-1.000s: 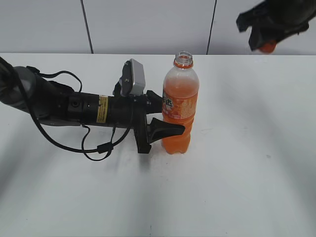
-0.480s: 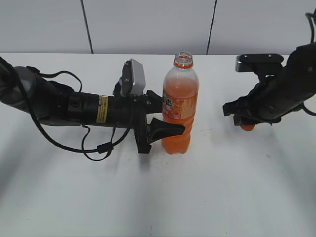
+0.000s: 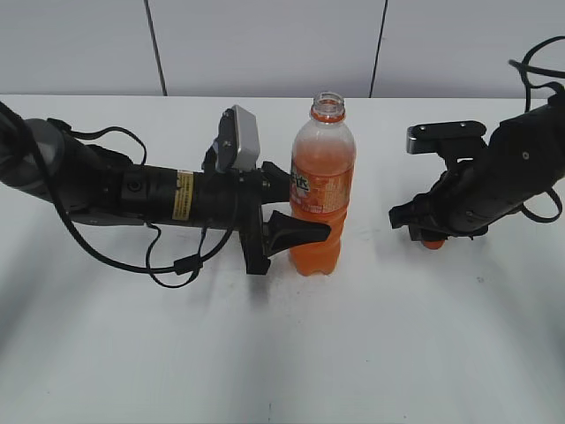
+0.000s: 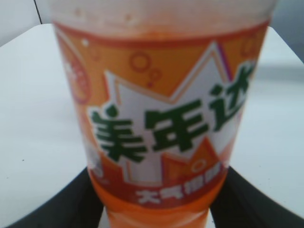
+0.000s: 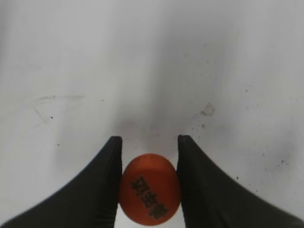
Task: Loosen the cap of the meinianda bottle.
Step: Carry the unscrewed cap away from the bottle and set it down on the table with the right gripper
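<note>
Cap (image 5: 149, 187) is off; my right gripper (image 3: 430, 235) pinches it low over the table at the bottle's (image 3: 321, 190) 3 o'clock, while my left gripper (image 3: 296, 205) clamps the bottle upright.

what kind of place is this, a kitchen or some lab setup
Most likely a robot lab bench, not a kitchen: a bare white tabletop, plain grey wall panels behind, and only a clear plastic bottle of orange drink between two black cabled robot arms.

Both arms were matte black; the left arm (image 3: 132, 190) wore a yellow label, looping black cables and a grey camera box (image 3: 239, 140).
</note>
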You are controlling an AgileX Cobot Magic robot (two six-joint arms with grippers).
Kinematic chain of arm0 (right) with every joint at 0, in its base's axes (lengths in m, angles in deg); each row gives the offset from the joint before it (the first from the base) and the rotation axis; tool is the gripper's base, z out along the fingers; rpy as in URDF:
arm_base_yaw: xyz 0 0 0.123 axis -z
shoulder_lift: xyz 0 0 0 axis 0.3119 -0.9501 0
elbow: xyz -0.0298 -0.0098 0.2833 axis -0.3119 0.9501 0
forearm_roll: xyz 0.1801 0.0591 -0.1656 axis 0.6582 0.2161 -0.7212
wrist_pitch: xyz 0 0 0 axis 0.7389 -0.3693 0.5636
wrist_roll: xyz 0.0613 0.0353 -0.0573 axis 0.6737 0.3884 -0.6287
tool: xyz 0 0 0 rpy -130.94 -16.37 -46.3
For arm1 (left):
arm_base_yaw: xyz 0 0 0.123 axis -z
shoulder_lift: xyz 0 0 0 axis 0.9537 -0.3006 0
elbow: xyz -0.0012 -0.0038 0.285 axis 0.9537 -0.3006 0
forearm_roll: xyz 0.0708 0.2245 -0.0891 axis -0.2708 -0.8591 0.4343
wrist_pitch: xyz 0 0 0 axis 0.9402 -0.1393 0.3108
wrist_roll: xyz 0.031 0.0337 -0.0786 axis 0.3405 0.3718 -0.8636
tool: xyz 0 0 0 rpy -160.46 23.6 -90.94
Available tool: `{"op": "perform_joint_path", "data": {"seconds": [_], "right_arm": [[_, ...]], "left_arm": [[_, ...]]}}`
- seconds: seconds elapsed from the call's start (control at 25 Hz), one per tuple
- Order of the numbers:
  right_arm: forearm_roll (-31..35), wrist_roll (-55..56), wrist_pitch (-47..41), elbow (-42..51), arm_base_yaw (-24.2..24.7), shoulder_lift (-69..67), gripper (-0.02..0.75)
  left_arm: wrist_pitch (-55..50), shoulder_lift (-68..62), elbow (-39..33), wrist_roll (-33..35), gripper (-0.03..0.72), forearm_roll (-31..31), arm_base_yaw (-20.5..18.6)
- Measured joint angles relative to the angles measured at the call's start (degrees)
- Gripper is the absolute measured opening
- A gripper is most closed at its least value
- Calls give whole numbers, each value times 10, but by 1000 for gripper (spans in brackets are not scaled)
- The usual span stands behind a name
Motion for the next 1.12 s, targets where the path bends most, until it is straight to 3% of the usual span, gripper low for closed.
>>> {"op": "perform_joint_path", "data": {"seconds": [0.72,0.8,0.96,1.12], "right_arm": [[-26,1,59,0,0,-47,279],[-27,1,59,0,0,-47,319],[-28,1,59,0,0,-47,475],[-28,1,59,0,0,-47,529]], "left_arm": [[0,0,0,0,400,0,0],[0,0,0,0,400,0,0],[0,0,0,0,400,0,0],[0,0,0,0,400,0,0]]}}
